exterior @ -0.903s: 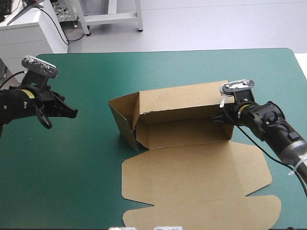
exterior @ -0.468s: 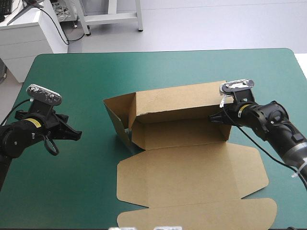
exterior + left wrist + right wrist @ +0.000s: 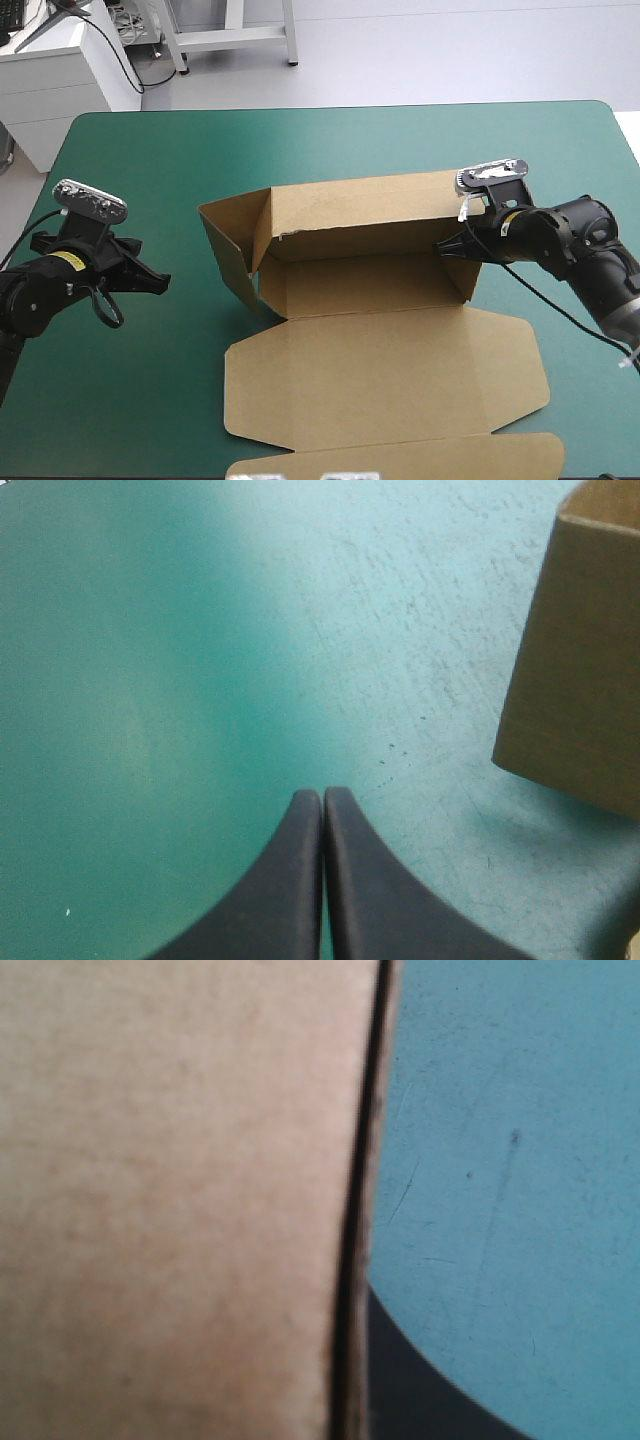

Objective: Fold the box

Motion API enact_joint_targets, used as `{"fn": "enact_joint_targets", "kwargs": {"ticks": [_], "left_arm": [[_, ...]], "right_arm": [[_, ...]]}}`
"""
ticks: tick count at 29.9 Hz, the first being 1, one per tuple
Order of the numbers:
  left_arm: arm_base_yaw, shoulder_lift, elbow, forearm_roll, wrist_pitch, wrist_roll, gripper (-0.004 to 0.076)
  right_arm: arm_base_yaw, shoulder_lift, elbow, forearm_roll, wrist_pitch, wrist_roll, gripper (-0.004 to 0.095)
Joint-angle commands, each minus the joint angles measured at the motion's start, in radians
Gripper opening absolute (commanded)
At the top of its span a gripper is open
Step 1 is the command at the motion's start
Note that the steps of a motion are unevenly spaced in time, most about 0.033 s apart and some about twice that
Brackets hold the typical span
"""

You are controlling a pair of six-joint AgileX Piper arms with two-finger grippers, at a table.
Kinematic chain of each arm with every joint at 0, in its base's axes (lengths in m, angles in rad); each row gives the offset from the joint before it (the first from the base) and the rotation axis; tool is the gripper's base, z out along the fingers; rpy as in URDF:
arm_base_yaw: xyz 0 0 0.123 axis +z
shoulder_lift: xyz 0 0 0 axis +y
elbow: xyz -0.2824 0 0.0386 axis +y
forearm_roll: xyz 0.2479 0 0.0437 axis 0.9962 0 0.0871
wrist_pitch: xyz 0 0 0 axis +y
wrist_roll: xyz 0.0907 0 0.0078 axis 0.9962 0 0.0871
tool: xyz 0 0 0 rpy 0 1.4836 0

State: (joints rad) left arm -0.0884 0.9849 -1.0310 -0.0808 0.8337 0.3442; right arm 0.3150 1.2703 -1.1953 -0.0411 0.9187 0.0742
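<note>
no writing, label, brand, number or sign can be read in any view. the box [image 3: 385, 370] shows only plain brown board, and the worktop [image 3: 300, 140] only its plain teal-green cover.
</note>
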Motion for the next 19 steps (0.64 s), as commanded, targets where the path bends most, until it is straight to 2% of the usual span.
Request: {"fn": "enact_joint_targets", "kwargs": {"ticks": [1, 5, 14, 16, 19], "left_arm": [[0.0, -0.015, -0.026, -0.02, -0.076, -0.009, -0.0009], [0.0, -0.015, -0.026, -0.02, -0.074, -0.009, -0.0009], [0.0, -0.015, -0.026, -0.07, -0.069, -0.002, -0.0009], [0.0, -0.015, -0.026, -0.07, -0.071, -0.002, -0.0009], [0.0, -0.015, -0.026, -0.07, -0.068, -0.002, -0.0009]], "right_arm": [[-0.006, 0.02, -0.025, 0.008, 0.083, -0.013, -0.0019], [-0.006, 0.133, -0.058, 0.008, 0.077, -0.013, -0.0019], [-0.006, 0.351, -0.229, 0.008, -0.037, -0.017, -0.0016], [-0.008, 0.39, -0.263, 0.008, -0.039, -0.027, 0.0002], [-0.008, 0.451, -0.305, 0.012, -0.046, -0.027, 0.0089]]}}
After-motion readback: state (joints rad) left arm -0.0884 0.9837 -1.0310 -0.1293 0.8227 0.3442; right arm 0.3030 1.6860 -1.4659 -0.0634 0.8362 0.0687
